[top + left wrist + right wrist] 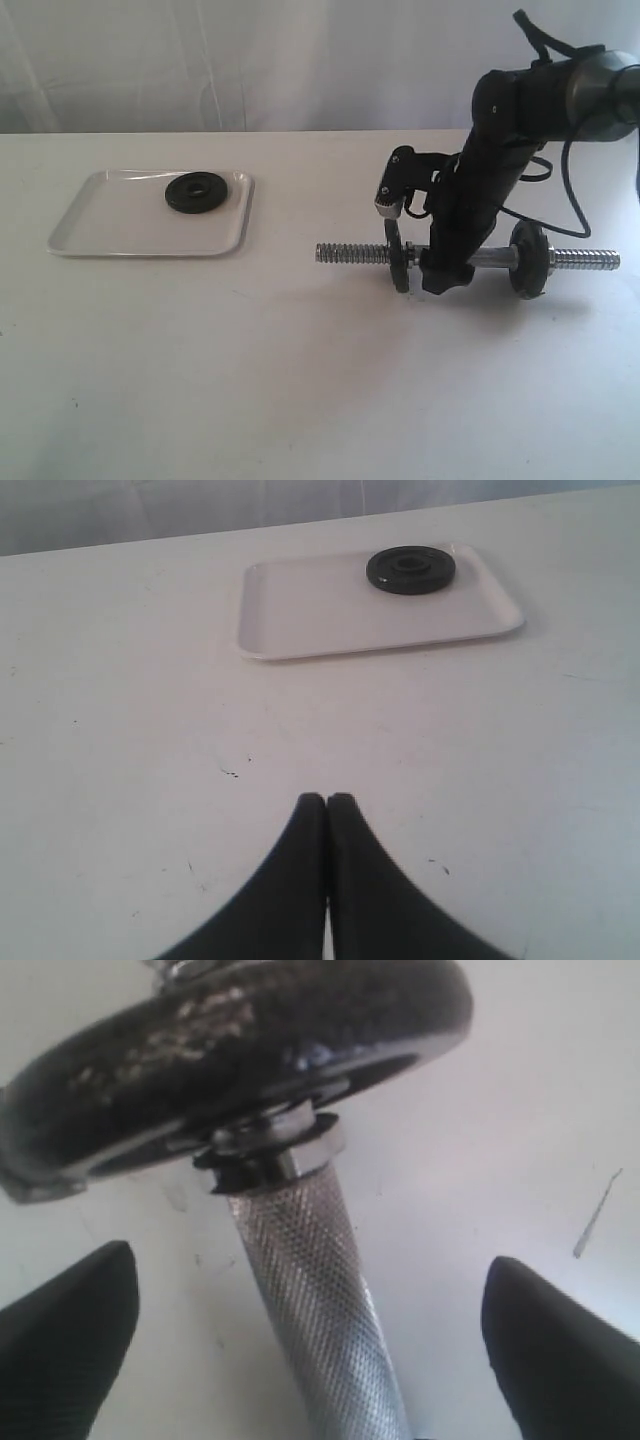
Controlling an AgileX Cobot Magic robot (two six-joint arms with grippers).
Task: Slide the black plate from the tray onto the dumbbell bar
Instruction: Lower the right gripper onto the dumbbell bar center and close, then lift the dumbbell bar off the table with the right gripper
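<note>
The small black plate [198, 192] [410, 569] lies flat at the far right part of the white tray [110, 225] [330, 620], on the table's left. The chrome dumbbell bar [350, 253] [310, 1280] lies on the table at the right. My right gripper [445, 270] [310, 1290] is open and straddles the bar's knurled middle, its fingertips [70, 1330] apart from the bar on both sides. My left gripper [327, 800] is shut and empty over bare table, well short of the tray. The exterior view does not show it.
Two black plates [399, 258] [528, 260] sit on the bar, one at each side of my right gripper. One plate [230, 1050] with a silver collar nut [275, 1150] is close above the fingers. A pale curtain hangs behind the white table [250, 380].
</note>
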